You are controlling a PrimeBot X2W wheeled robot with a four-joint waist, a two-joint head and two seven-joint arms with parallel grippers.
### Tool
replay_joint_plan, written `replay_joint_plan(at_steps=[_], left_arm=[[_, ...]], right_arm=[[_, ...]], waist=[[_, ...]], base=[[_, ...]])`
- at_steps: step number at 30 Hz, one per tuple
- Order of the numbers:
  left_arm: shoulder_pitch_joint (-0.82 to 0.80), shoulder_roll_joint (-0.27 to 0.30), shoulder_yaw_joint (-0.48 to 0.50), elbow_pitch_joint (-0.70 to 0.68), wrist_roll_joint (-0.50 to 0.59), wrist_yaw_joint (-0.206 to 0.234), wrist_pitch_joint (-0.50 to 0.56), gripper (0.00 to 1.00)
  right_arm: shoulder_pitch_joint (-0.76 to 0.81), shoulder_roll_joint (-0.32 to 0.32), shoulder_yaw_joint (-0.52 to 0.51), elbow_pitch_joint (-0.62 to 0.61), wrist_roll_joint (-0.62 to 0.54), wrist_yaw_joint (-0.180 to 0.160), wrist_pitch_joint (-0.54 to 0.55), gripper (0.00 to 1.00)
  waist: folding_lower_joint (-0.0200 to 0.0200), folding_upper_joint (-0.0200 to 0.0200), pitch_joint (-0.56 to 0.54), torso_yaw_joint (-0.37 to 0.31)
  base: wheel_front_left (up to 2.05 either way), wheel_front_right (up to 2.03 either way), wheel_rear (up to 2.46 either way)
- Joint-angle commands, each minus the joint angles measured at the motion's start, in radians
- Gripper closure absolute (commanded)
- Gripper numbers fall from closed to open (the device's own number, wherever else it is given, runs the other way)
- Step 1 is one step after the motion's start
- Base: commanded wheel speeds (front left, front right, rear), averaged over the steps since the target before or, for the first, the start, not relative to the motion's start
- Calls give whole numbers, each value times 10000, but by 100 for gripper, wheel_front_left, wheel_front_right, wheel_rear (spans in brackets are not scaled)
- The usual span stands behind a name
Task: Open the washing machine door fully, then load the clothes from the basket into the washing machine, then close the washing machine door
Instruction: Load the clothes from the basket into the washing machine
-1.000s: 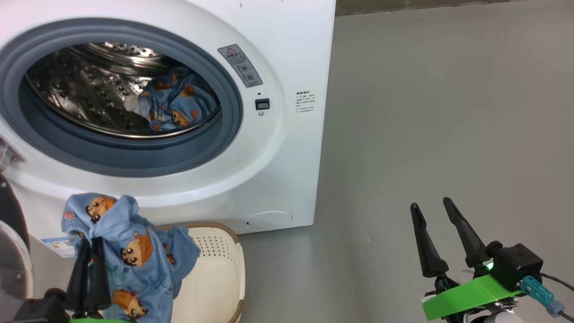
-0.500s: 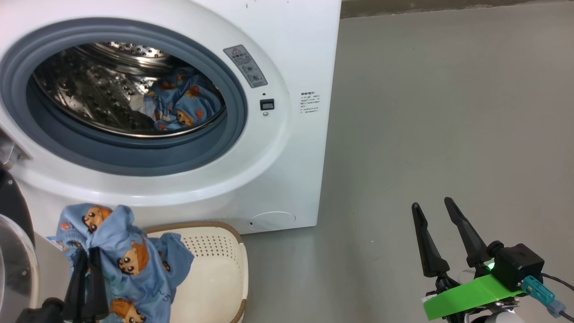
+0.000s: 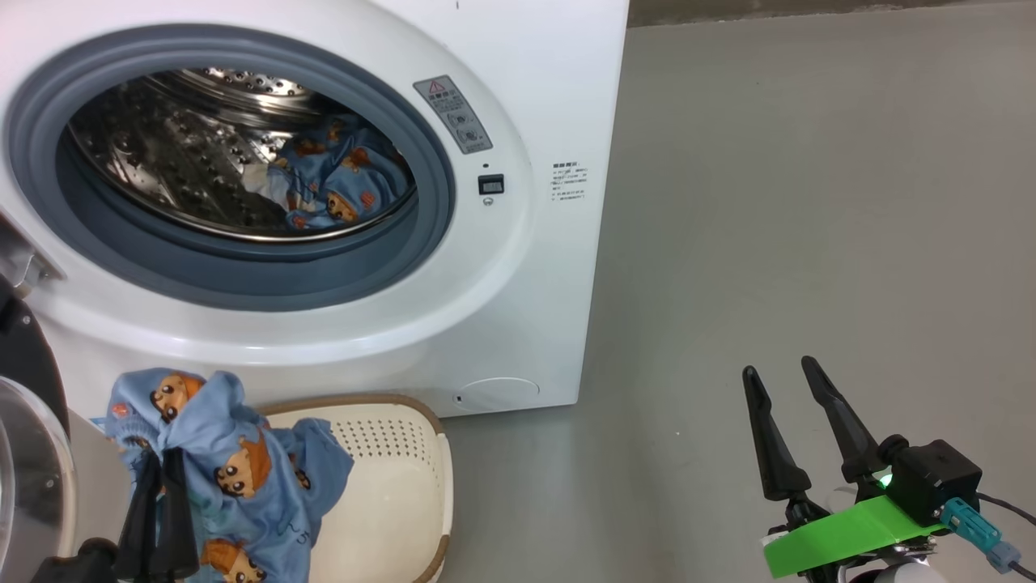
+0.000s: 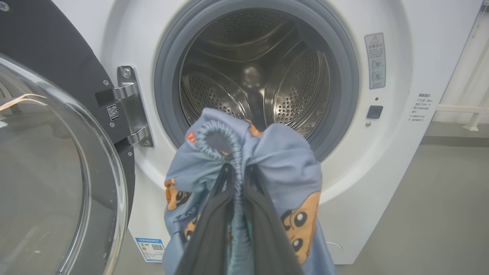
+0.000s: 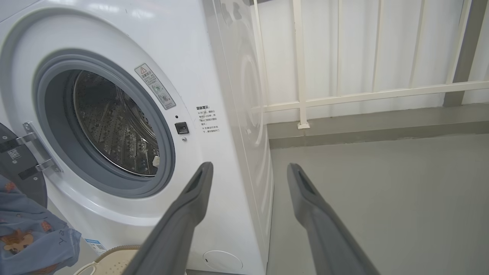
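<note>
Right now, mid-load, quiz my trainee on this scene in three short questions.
1. True or false: the left gripper is shut on a garment.
2. The right gripper is: A) shut on cloth; B) open and empty; C) pressed against glass.
3. Fill in: some clothes already lie in the ___.

Key: 1 true; 2 B; 3 drum.
</note>
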Motion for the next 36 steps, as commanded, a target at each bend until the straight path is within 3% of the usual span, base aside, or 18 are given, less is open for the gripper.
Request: replay_joint_plan(at_steps=[1,19,36], left_arm=[[-224,83,336,-209,0,-59,-65,100],[-2301,254,374,497,-199,-388,-65,100],[-6312,1640,763,2516,37,-761,-65,100]], right_arm=[[-14,-1,232,-248,-27,62,-48,0],[-340,-1,424,-286,100,62,-48,0],[-1032,-1,679,-459,307,62,-48,0]], waist=[[0,0,20,-4],[0,0,1027,-503],[0,0,2617,-1425]], base=[[0,0,0],[0,0,0],[0,0,0]])
